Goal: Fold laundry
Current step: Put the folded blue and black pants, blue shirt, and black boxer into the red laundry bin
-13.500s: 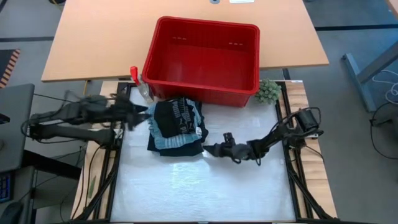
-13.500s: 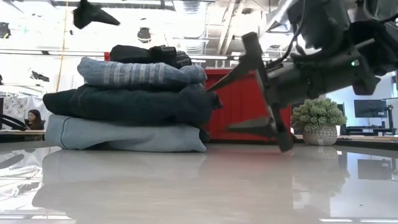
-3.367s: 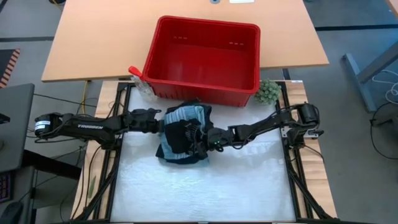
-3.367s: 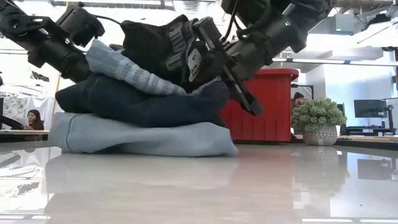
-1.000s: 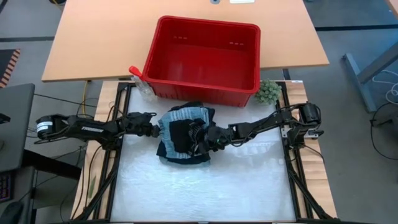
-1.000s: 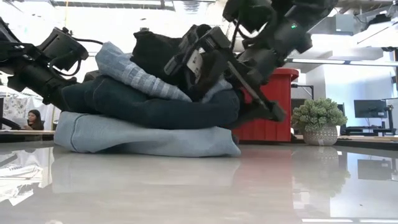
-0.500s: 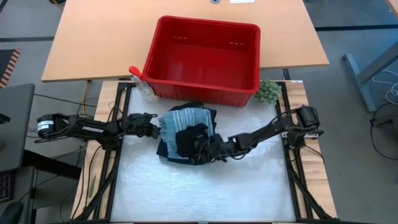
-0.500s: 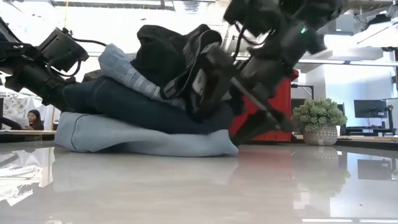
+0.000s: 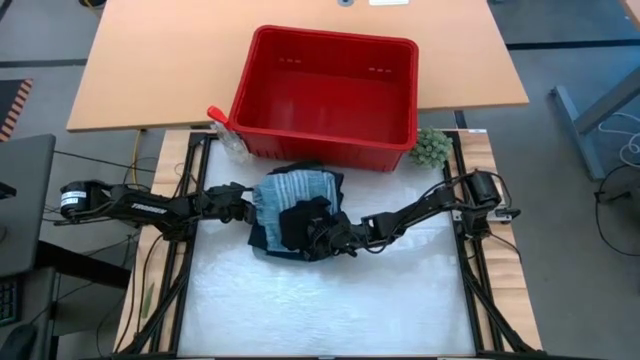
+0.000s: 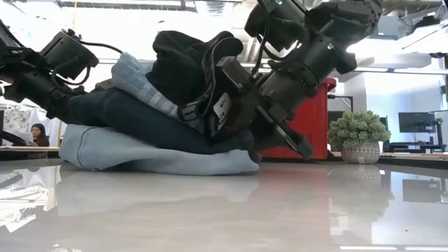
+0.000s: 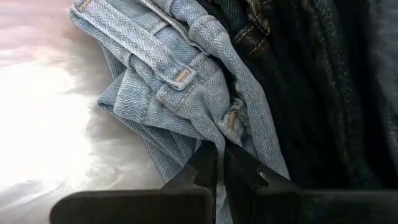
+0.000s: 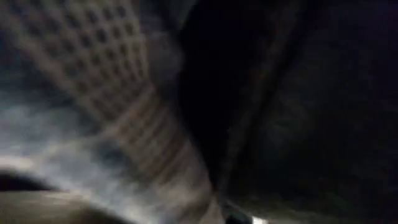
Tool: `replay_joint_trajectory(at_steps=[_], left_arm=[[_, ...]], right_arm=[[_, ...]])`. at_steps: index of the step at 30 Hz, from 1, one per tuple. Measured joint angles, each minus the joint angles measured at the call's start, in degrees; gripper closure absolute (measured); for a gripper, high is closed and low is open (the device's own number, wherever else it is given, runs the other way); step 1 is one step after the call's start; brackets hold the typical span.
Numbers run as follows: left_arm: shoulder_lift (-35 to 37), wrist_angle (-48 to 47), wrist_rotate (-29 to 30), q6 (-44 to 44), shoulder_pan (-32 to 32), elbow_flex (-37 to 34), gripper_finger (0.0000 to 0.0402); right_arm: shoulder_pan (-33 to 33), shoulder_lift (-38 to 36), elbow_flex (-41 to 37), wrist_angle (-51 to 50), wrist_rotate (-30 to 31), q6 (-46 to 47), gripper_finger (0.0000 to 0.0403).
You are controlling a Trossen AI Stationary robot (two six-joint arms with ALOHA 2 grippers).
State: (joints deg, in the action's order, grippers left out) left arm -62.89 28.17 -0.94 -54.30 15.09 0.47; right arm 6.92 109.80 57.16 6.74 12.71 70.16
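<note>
While the laundry (image 9: 296,212) is sitting stacked mid-table before the red basket (image 9: 327,95), both arms are meeting it | low: right gripper (image 10: 238,105) is pressing into the black garment (image 10: 185,59), jaws unclear | left wrist: left gripper (image 11: 216,163) is pinching light denim (image 11: 180,93).

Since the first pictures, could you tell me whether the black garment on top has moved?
Yes. The black garment has slid off the pile's middle, away from the red basket, toward the right gripper.

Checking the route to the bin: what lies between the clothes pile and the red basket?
Nothing: in the high view the laundry pile almost reaches the red basket; only a sliver of table shows.
</note>
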Motion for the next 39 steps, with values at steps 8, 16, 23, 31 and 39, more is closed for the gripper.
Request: replay_joint_trajectory(at_steps=[8, 16, 23, 31, 39], left_arm=[[-0.2, 0.8, 0.9, -1.1, -1.5, 0.8, 0.0401], [-10.0, 7.1, 4.5, -2.3, -5.7, 5.8, 0.0401], [-10.5, 12.2, 1.4, -1.5, -6.1, 9.1, 0.0401], [-10.6, 11.8, 0.2, 1.1, -8.7, 15.7, 0.0401], [-10.2, 4.5, 0.8, 0.9, -8.7, 18.2, 0.0401]], right_arm=[[-0.2, 0.0, 0.0, -0.2, 0.6, -3.5, 0.0328], [-0.5, -0.8, 0.0, -1.0, -0.3, -3.9, 0.0328], [-1.8, -4.8, -0.3, -5.7, -2.5, -5.2, 0.0328], [-3.7, -7.4, 0.8, -8.0, -4.1, -9.1, 0.0328], [-3.8, -7.6, 5.4, -17.8, -5.6, -10.2, 0.0328]])
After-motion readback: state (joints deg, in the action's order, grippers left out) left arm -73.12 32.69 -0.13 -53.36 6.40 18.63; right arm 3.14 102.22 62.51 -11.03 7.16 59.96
